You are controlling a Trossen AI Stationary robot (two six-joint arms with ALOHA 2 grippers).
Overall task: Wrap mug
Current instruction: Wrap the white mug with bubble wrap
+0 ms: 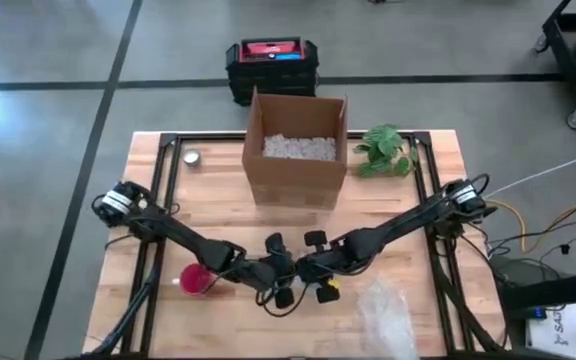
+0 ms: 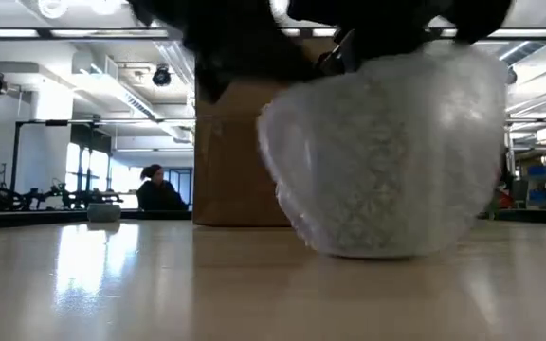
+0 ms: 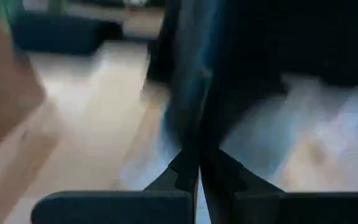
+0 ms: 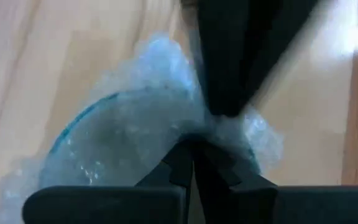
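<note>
The wrapping step itself is judged to be in hand. In the high view both arms are brought together at the lower middle of the frame, over the near edge of the table (image 1: pixel 168 190). The left claw (image 1: pixel 282 290) and the right claw (image 1: pixel 316 283) are seen almost touching. In each wrist view the claw's fingers are pressed together: the right claw is closed on a fold of bubble wrap (image 4: pixel 123 124), and the left claw is closed too, though what it pinches cannot be made out.

The mug itself is not clearly seen. In the low view a rounded bundle of bubble wrap (image 2: pixel 387 152) is held under the claws in the middle and right of the frame, resting on or just above the table, and the mug is presumed to be inside it.

The next move is judged to call for the loose edge to be drawn over and tucked, with one claw kept shut so that the bundle does not spring open.

By count: two arms, one cardboard box (image 1: pixel 295 150) at upper middle, one red cup (image 1: pixel 196 279) at lower left, one small tin (image 1: pixel 192 157), one green plant (image 1: pixel 386 150), one loose sheet of wrap (image 1: pixel 386 315) at lower right, and one black and red case (image 1: pixel 272 66) on the floor.
</note>
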